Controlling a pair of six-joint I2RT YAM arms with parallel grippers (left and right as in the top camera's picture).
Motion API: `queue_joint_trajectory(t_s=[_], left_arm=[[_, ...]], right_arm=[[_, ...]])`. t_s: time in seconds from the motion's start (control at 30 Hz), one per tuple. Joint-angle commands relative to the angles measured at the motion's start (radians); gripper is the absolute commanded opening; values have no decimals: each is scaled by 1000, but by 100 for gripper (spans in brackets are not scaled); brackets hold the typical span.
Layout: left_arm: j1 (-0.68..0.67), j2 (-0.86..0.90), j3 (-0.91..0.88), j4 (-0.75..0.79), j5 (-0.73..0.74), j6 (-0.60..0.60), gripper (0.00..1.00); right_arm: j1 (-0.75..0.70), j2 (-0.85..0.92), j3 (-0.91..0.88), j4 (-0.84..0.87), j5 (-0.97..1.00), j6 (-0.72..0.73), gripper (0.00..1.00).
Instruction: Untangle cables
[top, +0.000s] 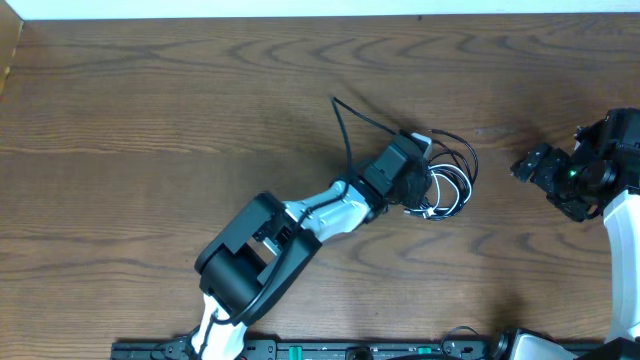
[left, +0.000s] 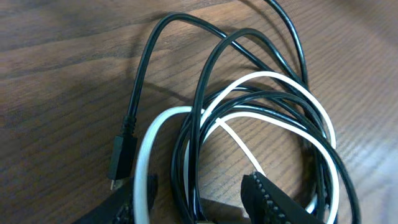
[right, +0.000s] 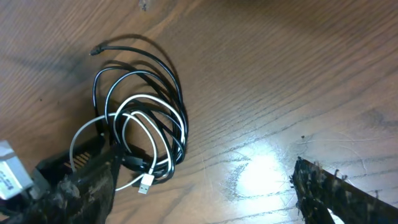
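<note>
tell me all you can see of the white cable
The white cable is a thin, glossy cord wound in a few loose loops, tangled through the black cables. It lies on the table with one silver flat plug free. The left gripper straddles part of it, jaws apart.

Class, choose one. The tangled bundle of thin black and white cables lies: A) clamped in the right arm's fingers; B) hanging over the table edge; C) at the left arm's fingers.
C: the tangled bundle of thin black and white cables loops between the left arm's fingers; the right arm's fingers stand away, empty.
</note>
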Motion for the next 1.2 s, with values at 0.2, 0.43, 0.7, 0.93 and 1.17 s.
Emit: queue_joint_trajectory(t_s=[0.2,0.43,0.7,0.93,1.17], left_arm=[[-20,57,13,55,-171,-6,42],[-32,72,13,69,-172,-6,38],[-64,133,13,96,-175,25,38],[-69,119,13,102,-257,40,8],[-27,-236,13,-150,-171,51,7]], right_arm=[[0,0,8,-1,-10,-16,89],[0,0,8,0,-9,-16,89],[0,0,8,-1,-9,-16,89],[0,0,8,13,-69,-15,89],[75,0,8,88,-219,-50,86]])
